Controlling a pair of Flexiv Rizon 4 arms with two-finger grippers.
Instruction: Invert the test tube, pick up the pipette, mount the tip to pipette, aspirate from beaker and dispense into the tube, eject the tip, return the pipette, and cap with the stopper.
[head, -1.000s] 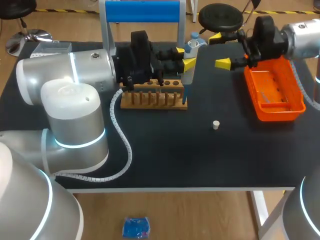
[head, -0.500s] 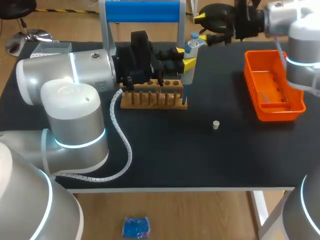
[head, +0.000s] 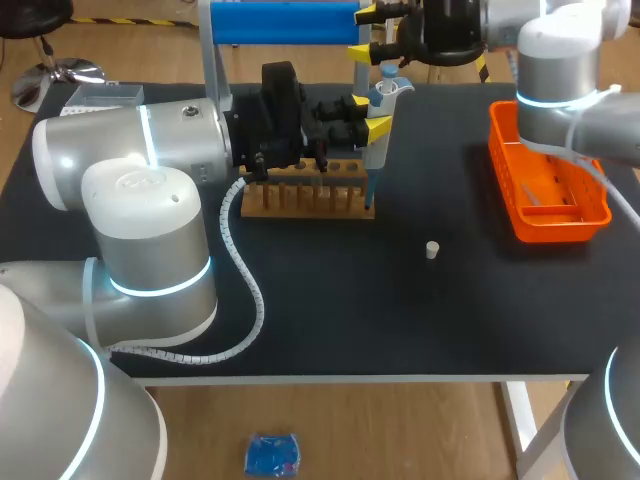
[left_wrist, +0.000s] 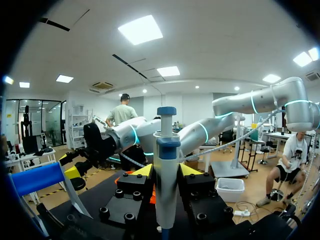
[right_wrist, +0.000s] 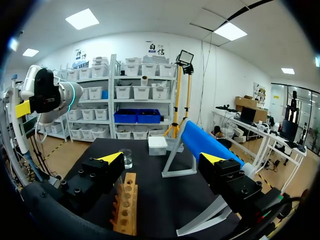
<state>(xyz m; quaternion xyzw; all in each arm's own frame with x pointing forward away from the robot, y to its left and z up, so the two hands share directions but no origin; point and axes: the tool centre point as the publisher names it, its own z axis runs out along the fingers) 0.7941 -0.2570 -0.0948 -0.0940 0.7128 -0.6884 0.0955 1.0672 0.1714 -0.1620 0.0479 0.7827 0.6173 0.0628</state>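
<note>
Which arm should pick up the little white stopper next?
Right, probably: the right gripper is open and empty, and the stopper lies on its half of the table. The left gripper is shut on the pipette.

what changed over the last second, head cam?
The right gripper swung from above the tray's far end leftward and back. It now hangs open and empty at the table's far edge beside the blue stand, just beyond the pipette. Nothing was grasped or released. Unchanged: left gripper shut on the pipette by the rack; stopper on the table.
</note>
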